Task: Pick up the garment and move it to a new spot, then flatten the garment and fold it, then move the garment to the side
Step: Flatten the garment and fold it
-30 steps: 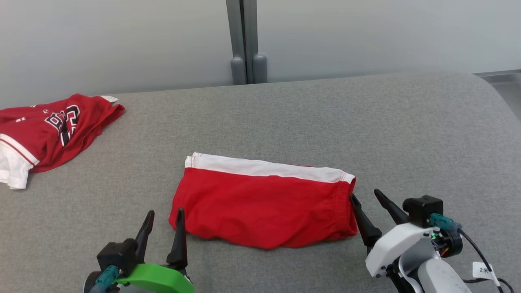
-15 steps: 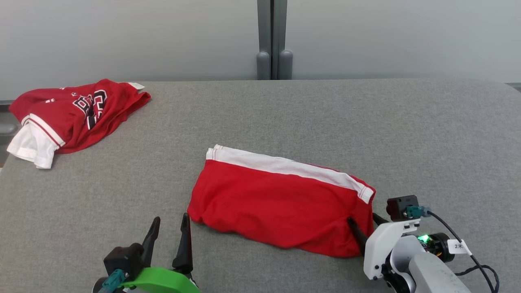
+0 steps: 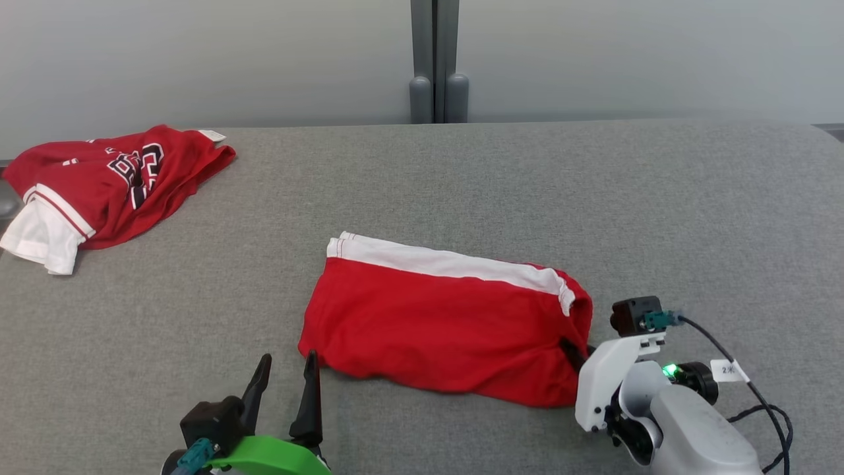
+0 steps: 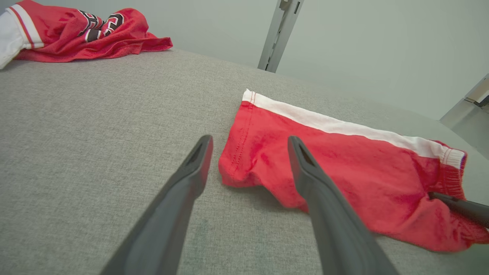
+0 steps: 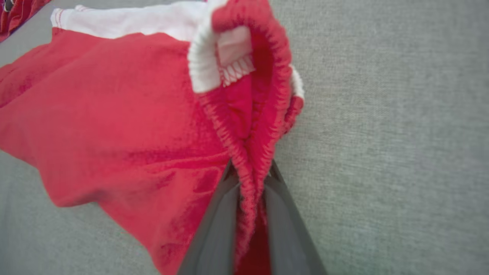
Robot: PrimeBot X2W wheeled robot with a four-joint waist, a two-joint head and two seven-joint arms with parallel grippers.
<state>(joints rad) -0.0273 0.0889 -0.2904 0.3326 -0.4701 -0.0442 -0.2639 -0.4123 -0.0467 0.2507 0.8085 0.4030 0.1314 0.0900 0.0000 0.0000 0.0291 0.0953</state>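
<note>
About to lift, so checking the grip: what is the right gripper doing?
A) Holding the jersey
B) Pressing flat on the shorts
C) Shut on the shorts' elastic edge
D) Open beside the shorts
C: the right gripper has its jaws pinched on the gathered elastic edge of the shorts.

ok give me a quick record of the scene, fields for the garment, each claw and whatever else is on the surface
garment: folded red shorts with a white band, lying mid-surface
right claw: shut on the elastic edge at the shorts' right end
left claw: open, by the shorts' near left corner, gripping nothing
other item: crumpled red jersey, far left
surface: grey fabric top
</note>
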